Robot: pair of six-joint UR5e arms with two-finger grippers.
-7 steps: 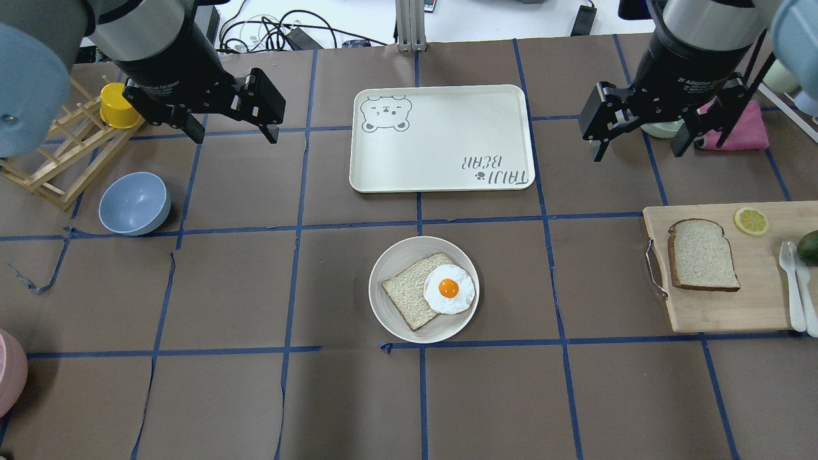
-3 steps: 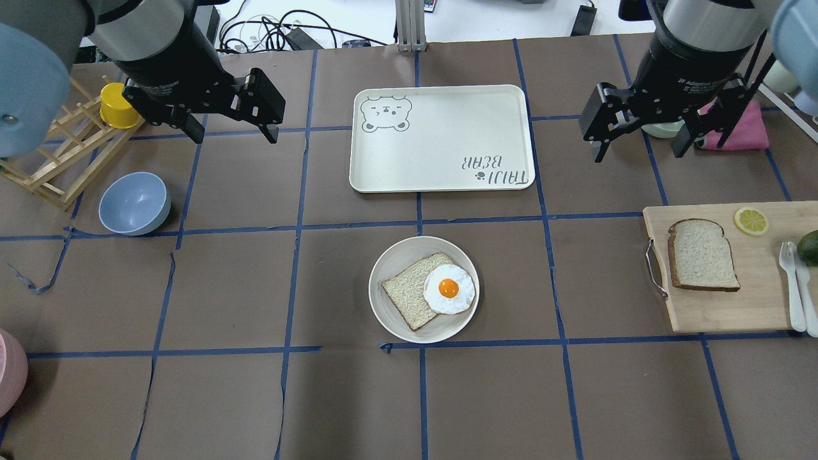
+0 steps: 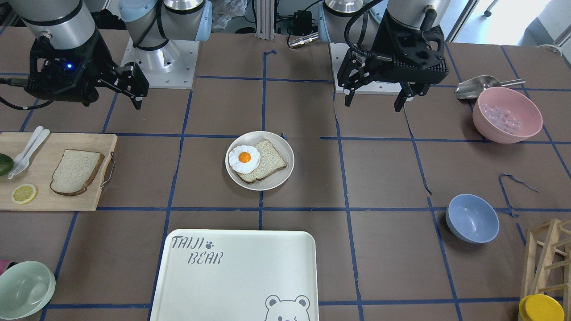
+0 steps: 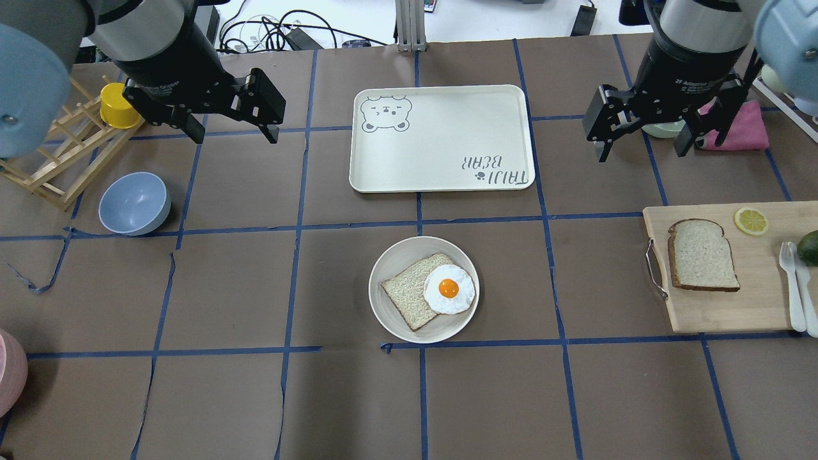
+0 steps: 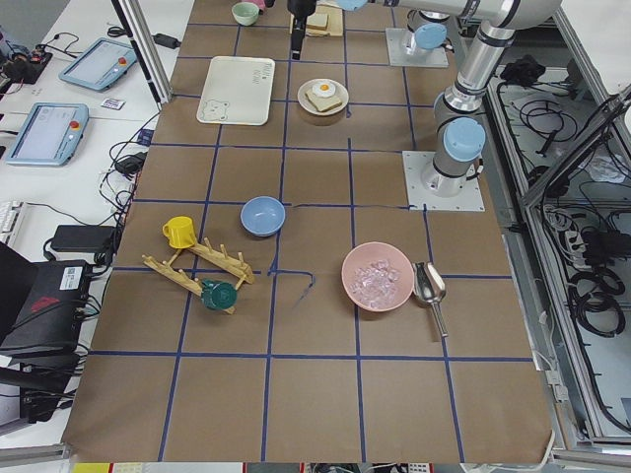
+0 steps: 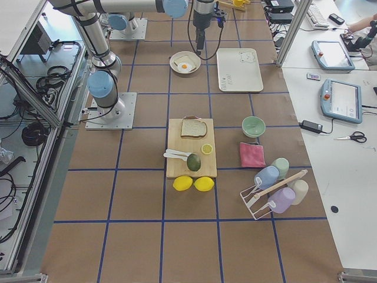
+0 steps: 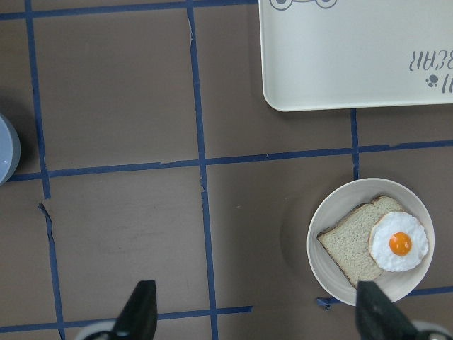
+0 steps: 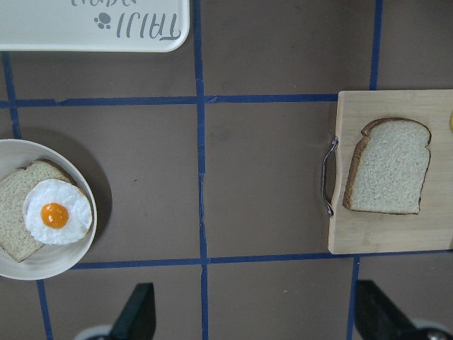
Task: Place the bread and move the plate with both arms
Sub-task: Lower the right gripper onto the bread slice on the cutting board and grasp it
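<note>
The bread (image 4: 702, 255) lies flat on a wooden cutting board (image 4: 722, 313) at the right; it also shows in the front view (image 3: 76, 171) and the right wrist view (image 8: 389, 166). The plate (image 4: 409, 250) sits mid-table and holds a smaller slice with a fried egg (image 4: 449, 289); it also shows in the front view (image 3: 274, 180) and the left wrist view (image 7: 340, 205). My left gripper (image 4: 233, 135) is open and empty, high at the far left. My right gripper (image 4: 640, 153) is open and empty, beyond the board.
A white bear-print tray (image 4: 441, 137) lies beyond the plate. A lemon slice (image 4: 751, 220), avocado and white cutlery (image 4: 792, 287) share the board. A blue bowl (image 4: 134, 203), wooden rack (image 4: 57, 160) and yellow cup (image 4: 118, 105) stand at left. A pink cloth (image 4: 744, 128) lies at right.
My right gripper has shifted slightly to the right. The left arm, the bread and the plate have not moved.
</note>
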